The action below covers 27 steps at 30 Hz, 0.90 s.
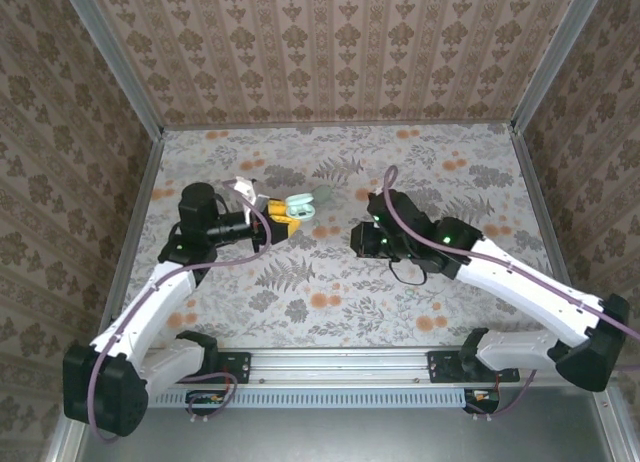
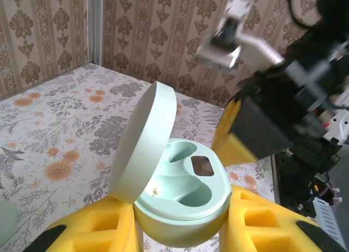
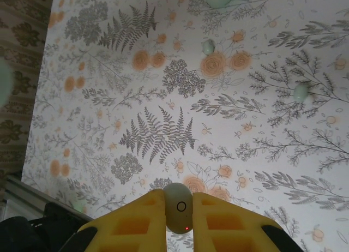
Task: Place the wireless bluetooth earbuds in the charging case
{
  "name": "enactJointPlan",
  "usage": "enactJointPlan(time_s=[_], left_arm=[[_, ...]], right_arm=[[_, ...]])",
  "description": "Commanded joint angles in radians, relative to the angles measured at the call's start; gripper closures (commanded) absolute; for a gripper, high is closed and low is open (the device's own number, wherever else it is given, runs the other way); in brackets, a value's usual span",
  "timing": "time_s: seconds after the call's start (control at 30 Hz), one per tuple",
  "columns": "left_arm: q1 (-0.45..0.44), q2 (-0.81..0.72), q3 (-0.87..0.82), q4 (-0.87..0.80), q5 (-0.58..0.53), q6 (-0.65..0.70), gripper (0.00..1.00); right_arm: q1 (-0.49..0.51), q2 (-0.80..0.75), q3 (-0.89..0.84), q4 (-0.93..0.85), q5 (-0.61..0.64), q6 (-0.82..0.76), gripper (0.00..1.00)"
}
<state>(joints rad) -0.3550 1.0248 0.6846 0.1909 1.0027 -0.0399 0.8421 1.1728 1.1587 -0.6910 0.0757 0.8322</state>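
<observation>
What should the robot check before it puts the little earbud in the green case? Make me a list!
1. Charging case lid open: ok, it stands up.
2. Wells free: ok, both look empty.
3. Left gripper holds the case: ok, clamped from both sides.
4. Right gripper holds an earbud: ok, pinched at its tips.
5. Earbud above the case: not ok, in the top view the right gripper sits apart from it.
6. Earbud turned to fit a well: cannot tell.
</observation>
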Motion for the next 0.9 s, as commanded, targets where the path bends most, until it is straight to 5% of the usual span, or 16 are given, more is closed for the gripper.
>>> enactJointPlan(time_s=[0.0, 0.87], left_arm=[[-0.024, 0.006, -0.023, 0.107, -0.039, 0.023, 0.95], [-0.081, 0.022, -0.045, 0.153, -0.107, 0.054, 0.95]], right_arm=[[0.000, -0.032, 0.024, -0.072, 0.029, -0.013, 0.86], [0.033, 0.212, 0.347, 0.036, -0.112, -0.038, 0.88]])
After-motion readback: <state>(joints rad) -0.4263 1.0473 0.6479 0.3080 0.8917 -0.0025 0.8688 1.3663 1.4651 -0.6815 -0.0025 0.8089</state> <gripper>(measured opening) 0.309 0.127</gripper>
